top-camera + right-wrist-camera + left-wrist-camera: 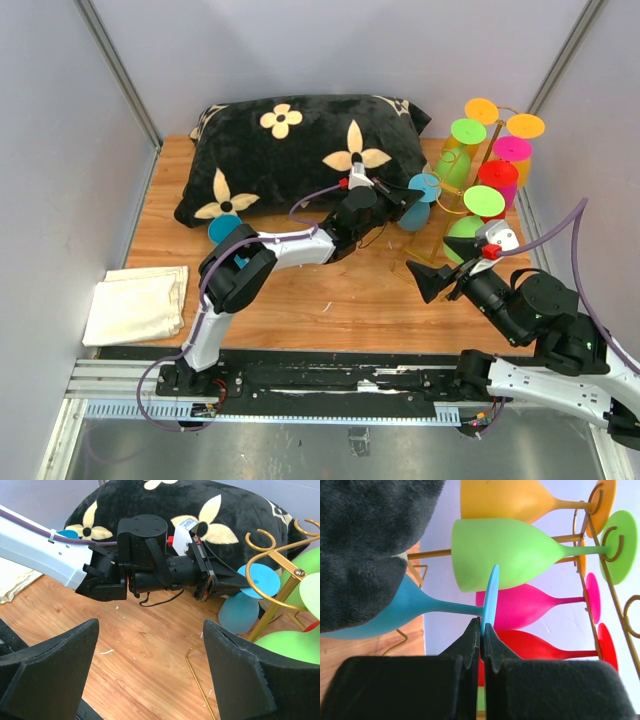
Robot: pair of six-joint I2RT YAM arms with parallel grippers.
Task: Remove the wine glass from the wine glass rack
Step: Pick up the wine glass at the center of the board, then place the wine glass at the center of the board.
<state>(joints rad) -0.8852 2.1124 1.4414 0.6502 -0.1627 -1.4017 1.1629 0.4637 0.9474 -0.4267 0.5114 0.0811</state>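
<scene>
The gold wine glass rack (437,238) stands at the right back of the table and holds several coloured glasses. My left gripper (404,203) is shut on the edge of the round foot of a blue wine glass (421,190). The glass is upside down, bowl down, just left of the rack. In the left wrist view the jaws (482,630) pinch the blue foot (491,597), and no hook shows around the stem. My right gripper (438,281) is open and empty above the wood in front of the rack, also seen in the right wrist view (150,625).
A black pillow with cream flowers (300,150) lies at the back. Another blue glass (225,228) lies by its front left edge. A folded white cloth (135,305) lies front left. Green (520,552), orange, pink and red glasses hang on the rack. Grey walls enclose the table.
</scene>
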